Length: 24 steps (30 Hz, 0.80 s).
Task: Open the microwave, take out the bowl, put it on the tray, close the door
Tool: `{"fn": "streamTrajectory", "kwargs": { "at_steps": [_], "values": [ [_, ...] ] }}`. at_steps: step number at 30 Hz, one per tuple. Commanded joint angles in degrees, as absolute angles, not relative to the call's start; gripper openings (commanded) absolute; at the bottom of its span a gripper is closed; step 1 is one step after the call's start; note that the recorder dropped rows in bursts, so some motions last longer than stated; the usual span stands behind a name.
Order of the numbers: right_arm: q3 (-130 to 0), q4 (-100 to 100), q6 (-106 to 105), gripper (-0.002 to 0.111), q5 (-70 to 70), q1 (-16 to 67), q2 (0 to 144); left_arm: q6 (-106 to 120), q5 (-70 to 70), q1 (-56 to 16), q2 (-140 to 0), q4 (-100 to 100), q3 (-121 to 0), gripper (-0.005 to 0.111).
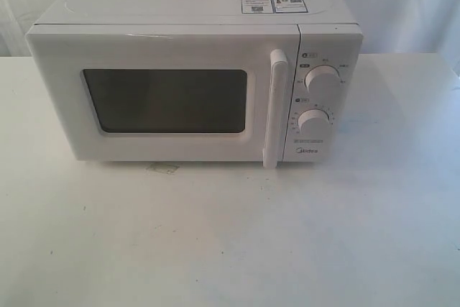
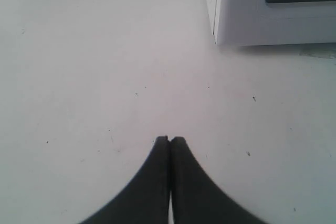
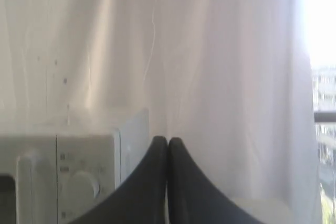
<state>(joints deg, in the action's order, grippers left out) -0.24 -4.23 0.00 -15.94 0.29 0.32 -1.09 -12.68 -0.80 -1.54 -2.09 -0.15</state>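
Note:
The white microwave [image 1: 194, 84] stands on the white table with its door [image 1: 165, 98] closed; the dark window shows nothing inside. Its tall white bar handle [image 1: 274, 109] runs beside two round knobs [image 1: 320, 80]. The bowl is hidden and the tray is out of view. Neither arm appears in the exterior view. My left gripper [image 2: 169, 139] is shut and empty over bare table, with the microwave's lower corner [image 2: 218, 24] some way ahead. My right gripper [image 3: 167, 140] is shut and empty, held up beside the microwave's knob side [image 3: 79, 182].
A white curtain [image 3: 210, 51] hangs behind the table. A window with a dark rail [image 3: 324, 114] shows past the curtain's edge in the right wrist view. The white table [image 1: 230, 235] spreads in front of the microwave, with a faint mark [image 1: 162, 169] near its foot.

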Motion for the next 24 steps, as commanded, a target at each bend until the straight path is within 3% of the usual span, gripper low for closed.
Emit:
{"fn": "streamTrajectory", "kwargs": {
  "at_steps": [1, 5, 7, 11, 15, 24],
  "values": [
    [0.00, -4.24, 0.00, 0.000, -30.25, -0.16, 0.00, -1.25, -12.88, -0.65, -1.18, -2.55, 0.00, 0.000],
    [-0.44, -4.24, 0.00, 0.000, -41.48, -0.16, 0.00, -1.25, -12.88, -0.65, -1.18, -2.55, 0.00, 0.000],
    [-4.21, -4.24, -3.45, 0.000, -36.49, -0.16, 0.00, -1.25, -12.88, -0.65, -1.18, -2.55, 0.00, 0.000],
    [-15.44, -4.24, -9.47, 0.000, -10.95, -0.16, 0.58, -1.25, -12.88, -0.65, -1.18, -2.55, 0.00, 0.000],
    [-17.93, -4.32, -8.72, 0.000, 6.43, -0.16, 3.50, -1.25, -12.88, -0.65, -1.18, -2.55, 0.00, 0.000],
    [-17.93, -4.32, -8.72, 0.000, 10.11, -0.16, 3.50, -1.25, -12.88, -0.65, -1.18, -2.55, 0.00, 0.000]
  ]
}}
